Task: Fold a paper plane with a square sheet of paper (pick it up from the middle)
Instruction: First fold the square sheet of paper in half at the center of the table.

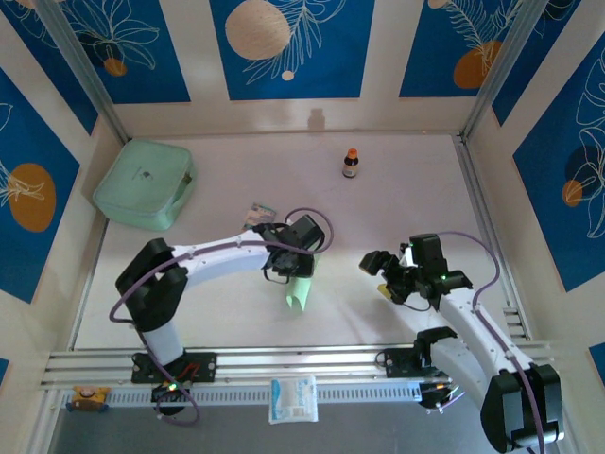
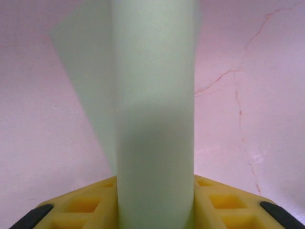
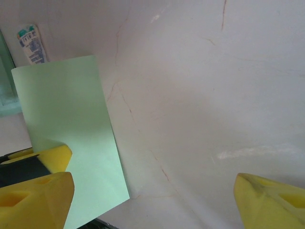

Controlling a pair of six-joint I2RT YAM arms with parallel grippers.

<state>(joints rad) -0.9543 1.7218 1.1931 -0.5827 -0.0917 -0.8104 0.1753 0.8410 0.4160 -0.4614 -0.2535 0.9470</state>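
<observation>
pickup step: my left gripper [image 1: 286, 271] clamps the thin pale lime-green square sheet of paper [image 2: 155, 95], bowed, over the middle of the white table [image 1: 406, 189]. my right gripper [image 3: 152, 191] gapes empty nearby. next, i judge, needs a clean centre crease.

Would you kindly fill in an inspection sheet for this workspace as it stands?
Surface: pale table, faint reddish veins.
Job's things: square sheet of paper, curled, standing upright in the grip.
Clutter: mint-green box, small bottle, striped packet, white pack on the front rail.
Grippers: left gripper closed on the sheet; right gripper open, empty.
Cables: purple cables, hanging in loose loops.
Surroundings: blue flower-print wall panels.
</observation>
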